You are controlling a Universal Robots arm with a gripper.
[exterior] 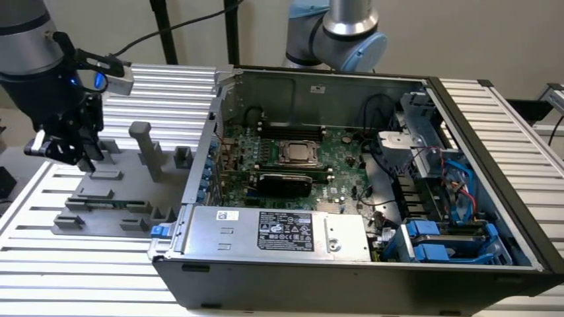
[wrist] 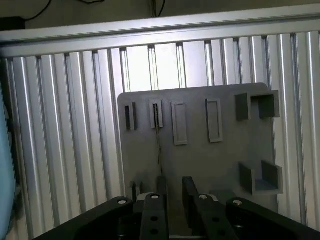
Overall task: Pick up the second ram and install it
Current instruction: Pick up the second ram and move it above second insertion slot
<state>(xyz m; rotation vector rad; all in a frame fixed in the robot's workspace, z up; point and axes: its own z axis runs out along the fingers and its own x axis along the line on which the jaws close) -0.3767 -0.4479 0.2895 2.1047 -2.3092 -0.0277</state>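
Observation:
The second ram (exterior: pixel 115 203) is a thin green stick standing on edge in a slot of the gray fixture plate (exterior: pixel 132 181), to the exterior view's left of the open computer case. From the wrist it appears edge-on as a thin dark line (wrist: pixel 159 145) running across the plate (wrist: pixel 200 160). My gripper (exterior: pixel 84 158) hangs above the plate's far-left part, higher than the ram and apart from it. Its two black fingers (wrist: pixel 161 187) stand open with nothing between them, and the ram's edge lines up with one finger, not with the gap of the gripper (wrist: pixel 175 192).
The open case (exterior: pixel 352 185) holds the motherboard (exterior: pixel 291 158) with long black memory slots (exterior: pixel 291 127) behind the processor socket. Gray fixture blocks and a tall post (exterior: pixel 145 148) rise from the plate. A ribbed aluminium table (exterior: pixel 53 257) lies around it. An arm segment (exterior: pixel 339 33) stands behind the case.

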